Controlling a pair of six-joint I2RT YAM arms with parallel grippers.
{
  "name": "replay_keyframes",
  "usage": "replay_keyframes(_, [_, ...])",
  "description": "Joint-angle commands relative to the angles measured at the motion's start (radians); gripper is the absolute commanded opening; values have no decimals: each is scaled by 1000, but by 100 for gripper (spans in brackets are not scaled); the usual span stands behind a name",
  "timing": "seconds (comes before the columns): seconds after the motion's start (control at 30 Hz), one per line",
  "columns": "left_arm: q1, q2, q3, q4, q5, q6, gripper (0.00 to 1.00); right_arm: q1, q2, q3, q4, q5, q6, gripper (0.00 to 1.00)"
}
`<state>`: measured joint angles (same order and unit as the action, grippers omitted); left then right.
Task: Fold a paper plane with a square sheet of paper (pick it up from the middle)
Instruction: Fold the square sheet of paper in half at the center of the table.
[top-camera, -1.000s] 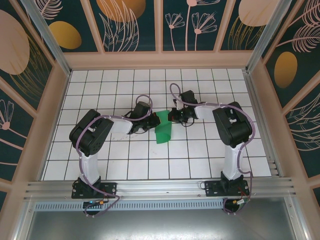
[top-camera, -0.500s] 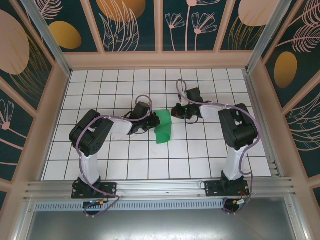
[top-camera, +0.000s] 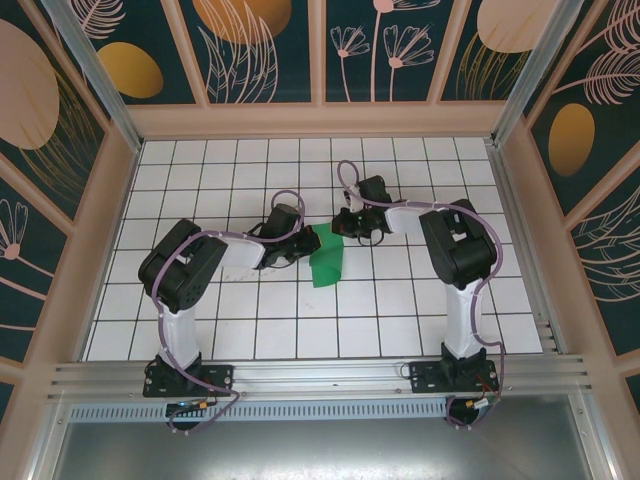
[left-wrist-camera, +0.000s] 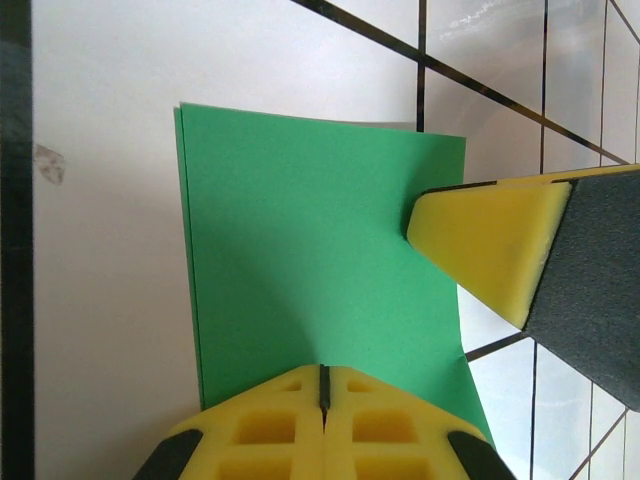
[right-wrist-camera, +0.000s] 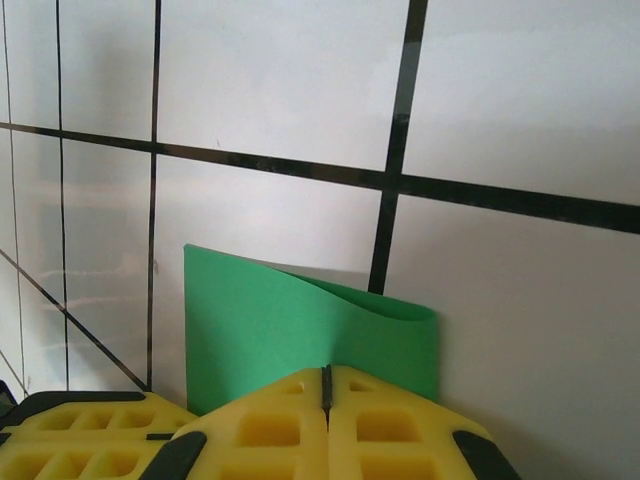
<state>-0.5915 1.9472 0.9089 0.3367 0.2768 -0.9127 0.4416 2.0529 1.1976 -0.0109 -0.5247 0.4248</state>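
Top external: left tool (top-camera: 303, 243), right tool (top-camera: 336, 232) pressing on green paper (top-camera: 326, 266) amid white tiles (top-camera: 380, 300)

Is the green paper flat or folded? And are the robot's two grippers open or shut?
square sheet of paper: folded over into two layers, top layer bulging a little.
left gripper: shut, pressing on the square sheet of paper.
right gripper: shut, pressing on the square sheet of paper.

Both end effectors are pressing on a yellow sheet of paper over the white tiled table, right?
No: the sheet of paper is green, not yellow, as the left wrist view shows. The left end effector and right end effector press on it over the white tiled table.
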Motion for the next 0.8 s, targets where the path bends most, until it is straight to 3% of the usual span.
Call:
replay_keyframes(0.0, [15, 100, -86, -324, -134, 35, 0, -61, 15, -10, -10, 102, -21, 0])
replay_keyframes(0.27, [15, 101, -86, -324, -130, 39, 0, -138, -76, -69, 47, 171, 59, 0])
replay_keyframes(0.5, [15, 113, -76, -315, -125, 44, 0, -54, -260, -203, 52, 126, 91, 0])
replay_keyframes(0.77, [15, 119, -77, -301, -126, 46, 0, 44, -234, -219, 13, 38, 95, 0])
